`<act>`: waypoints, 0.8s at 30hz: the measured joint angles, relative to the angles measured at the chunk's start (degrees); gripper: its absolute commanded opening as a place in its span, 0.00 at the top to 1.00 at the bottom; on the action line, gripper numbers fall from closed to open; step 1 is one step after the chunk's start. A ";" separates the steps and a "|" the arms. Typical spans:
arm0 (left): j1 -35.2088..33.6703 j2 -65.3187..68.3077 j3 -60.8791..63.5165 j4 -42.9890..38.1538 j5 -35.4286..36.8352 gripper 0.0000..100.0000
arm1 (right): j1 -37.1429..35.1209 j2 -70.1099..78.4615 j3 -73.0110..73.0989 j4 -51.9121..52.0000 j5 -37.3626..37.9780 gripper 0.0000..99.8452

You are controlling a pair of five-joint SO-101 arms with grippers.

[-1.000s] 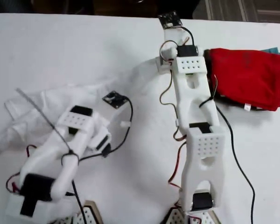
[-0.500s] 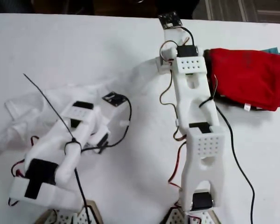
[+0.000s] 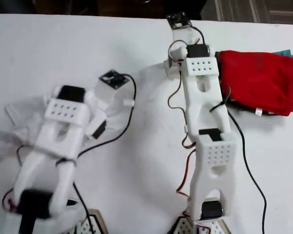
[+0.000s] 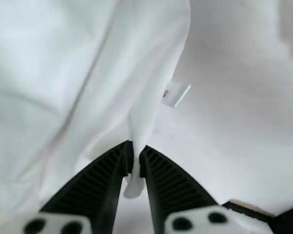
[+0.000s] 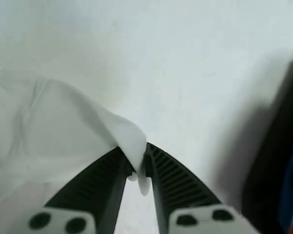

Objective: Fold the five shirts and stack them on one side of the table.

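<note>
Left gripper [image 4: 135, 152] is seen clamped on a narrow ridge of the white shirt [image 4: 63, 73], with the jaws almost touching and only a thin pinch of cloth held near the tips; a small sewn label [image 4: 176, 93] hangs just beside the gripped fold. On the table [image 3: 63, 44] in the high view, the bulk of the white shirt [image 3: 22, 111] lies crumpled at about nine o'clock, partly under the left arm. Toward twelve o'clock, the right gripper [image 5: 136, 157] is likewise closed on a rounded corner of the same white shirt [image 5: 53, 126], with a little cloth poking out past the fingertips. At about two o'clock, a red shirt [image 3: 259, 80] rests folded on top of the stack, with darker and teal layers showing at its edges. A spread or first fold of the white shirt appears to be in hand. It would be done best if both held points were carried together at an even, low height, with the cloth between them kept lightly taut. Since both pinches are shallow, sudden pulls are to be avoided, and release is best delayed until the cloth lies flat.
</note>
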 measured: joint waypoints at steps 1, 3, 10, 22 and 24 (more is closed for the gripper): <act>0.00 -2.55 -0.88 1.41 -0.70 0.97 | 0.00 -1.41 0.00 1.05 0.00 0.98; 0.00 -7.65 -2.55 4.31 -1.49 0.97 | 0.09 -4.66 0.00 3.60 0.00 0.98; -0.09 -24.62 -9.05 8.44 -2.29 0.97 | 5.63 -19.43 0.00 9.67 -10.81 0.98; 0.09 -33.67 -14.95 5.80 -2.46 0.97 | 8.79 -41.76 -0.35 13.27 -13.54 0.98; 0.09 -33.67 -13.01 4.48 -2.46 0.97 | 7.12 -41.85 0.53 14.59 -13.63 0.98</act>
